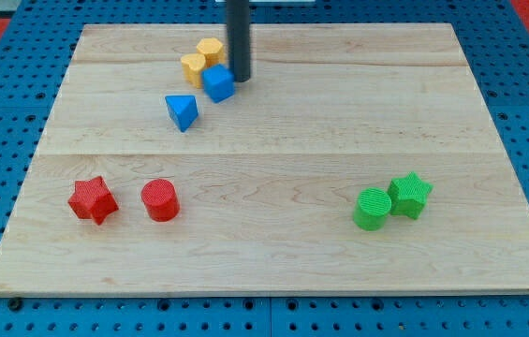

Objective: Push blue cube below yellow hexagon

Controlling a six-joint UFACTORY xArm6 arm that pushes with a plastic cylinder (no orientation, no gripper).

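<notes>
The blue cube [217, 82] lies near the top of the wooden board [273, 271], left of centre. It touches a yellow block [194, 68] on its upper left. A second yellow block, a hexagon [210, 50], sits just above them. My tip [240, 79] is right next to the blue cube's right side, seemingly in contact. The dark rod rises out of the view's top.
A blue triangular block [182, 111] lies below and left of the cube. A red star [92, 199] and a red cylinder [160, 199] sit at the lower left. A green cylinder [372, 208] and a green star [409, 195] sit at the lower right.
</notes>
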